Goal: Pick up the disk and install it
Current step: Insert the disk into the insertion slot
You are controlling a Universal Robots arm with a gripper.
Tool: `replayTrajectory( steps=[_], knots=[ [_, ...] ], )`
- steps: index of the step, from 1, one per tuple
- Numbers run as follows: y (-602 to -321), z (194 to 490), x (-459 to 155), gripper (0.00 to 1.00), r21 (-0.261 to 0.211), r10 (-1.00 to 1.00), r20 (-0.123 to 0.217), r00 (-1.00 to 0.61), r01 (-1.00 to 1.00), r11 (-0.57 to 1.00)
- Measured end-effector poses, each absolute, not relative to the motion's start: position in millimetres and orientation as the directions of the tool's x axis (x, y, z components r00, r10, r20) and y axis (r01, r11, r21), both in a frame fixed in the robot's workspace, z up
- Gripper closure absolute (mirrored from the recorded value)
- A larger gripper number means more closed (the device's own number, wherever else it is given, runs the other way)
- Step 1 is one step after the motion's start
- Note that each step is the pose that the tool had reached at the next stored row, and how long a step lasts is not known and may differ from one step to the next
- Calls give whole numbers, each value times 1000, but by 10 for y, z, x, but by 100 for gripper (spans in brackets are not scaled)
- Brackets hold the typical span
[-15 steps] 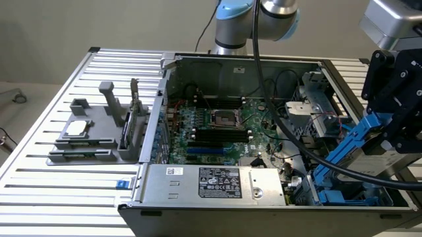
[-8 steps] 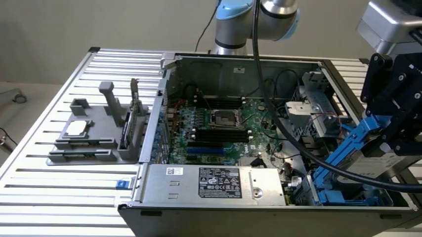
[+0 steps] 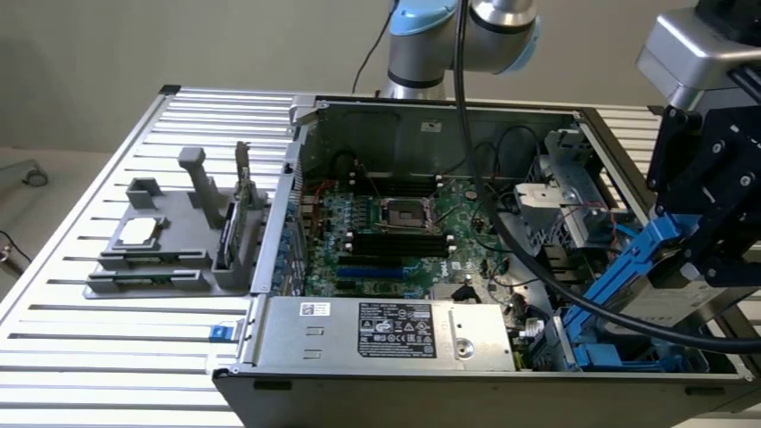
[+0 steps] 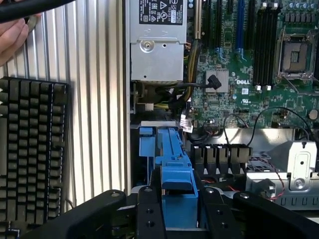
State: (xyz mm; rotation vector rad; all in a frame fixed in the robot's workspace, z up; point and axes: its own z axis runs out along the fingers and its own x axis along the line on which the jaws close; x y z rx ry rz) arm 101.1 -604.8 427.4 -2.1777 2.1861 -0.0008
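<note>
While the single robot arm reaches over the open computer case (image 3: 559, 116) at the exterior view's right, we see its one gripper (image 3: 701, 245) clamped on the disk (image 3: 672, 299). In the wrist view one black finger (image 4: 149, 211) presses each side of the disk's blue carrier frame (image 4: 177, 174), so the jaws are closed on it and the disk sits between them, not lying free. We judge that the relation that matters is the disk against the blue drive cage (image 3: 594, 357) in the case's near corner. The disk hangs tilted, just above the cage. Its long axis slants down from the gripper toward the cage, and its lower end is near the cage rails. We cannot tell whether they touch. It does not look seated in the cage. Counting things, we find one disk, one gripper, one drive cage and one case. Inside the case there is one green motherboard (image 3: 405, 236) and one silver power supply (image 3: 393, 330). On the slatted metal table (image 3: 107, 348), well apart from the gripper, stands one grey fixture (image 3: 167, 241) with one small square chip (image 3: 137, 232) on it. The wrist view adds one black keyboard (image 4: 32, 149) beside the case and one person's hand (image 4: 12, 35) at the table's edge.
</note>
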Motion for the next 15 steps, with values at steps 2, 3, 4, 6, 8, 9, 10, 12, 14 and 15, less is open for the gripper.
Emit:
replayTrajectory(
  steps=[2,3,4,6,8,9,10,12,14,15],
  knots=[
    [-6049,4261,1010,67,-40,-999,-39,-3,-999,5],
    [-6049,4255,1009,67,-40,-999,-39,-3,-999,5],
    [-6049,4248,1008,67,-40,-999,-39,-3,-999,5],
    [-6049,4231,1006,67,-40,-999,-39,-3,-999,5],
    [-6049,4213,1005,67,-40,-999,-40,-3,-999,5],
    [-6049,4203,1004,67,-40,-999,-39,-3,-999,5],
    [-6049,4194,1004,67,-40,-999,-39,-3,-999,5],
    [-6049,4178,1004,67,-40,-999,-40,-3,-999,5],
    [-6049,4163,1004,67,-40,-999,-42,-3,-999,5],
    [-6049,4155,1004,67,-40,-999,-44,-3,-999,5]
  ],
)
